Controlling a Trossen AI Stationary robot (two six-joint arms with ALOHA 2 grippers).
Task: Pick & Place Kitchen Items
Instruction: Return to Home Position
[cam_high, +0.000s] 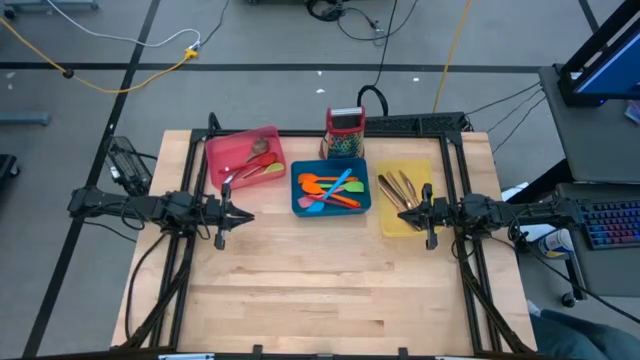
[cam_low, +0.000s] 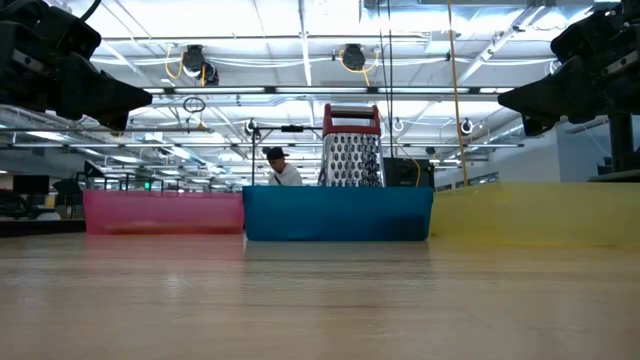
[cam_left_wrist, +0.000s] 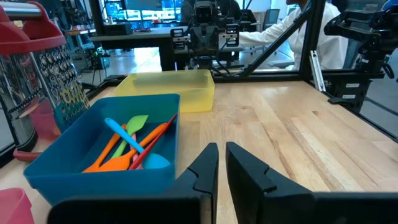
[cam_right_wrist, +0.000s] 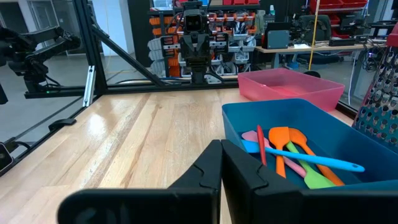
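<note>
Item: silicone spatulas and spoons (cam_high: 328, 190), orange, green, blue, red and pink, lying crossed in a heap inside the blue bin (cam_high: 296, 206). Further utensils (cam_high: 255, 166), red, green and one that looks like steel, lie in the pink bin (cam_high: 214, 150) just left of the blue bin. Copper-toned cutlery (cam_high: 398, 187) lies in the yellow bin (cam_high: 396, 226) just right of it. Grater (cam_high: 345, 130): upright, just behind the blue bin. Every utensil I can see is in a bin; none shows on the table (cam_high: 320, 290) in front of the blue bin. Left gripper (cam_left_wrist: 222, 149): raised off the blue bin's front left corner, fingers drawn almost together with a thin slit between them, holding nothing. Right gripper (cam_right_wrist: 221, 144): mirrored off the front right corner, over the yellow bin's near edge, fingers pressed together, holding nothing. Step in hand, by my reading: sorting looks finished and both arms are at rest, facing each other. Next move, as I judge it: nothing to do with the utensils; I would only confirm that both arms sit level and clear of the bins.
</note>
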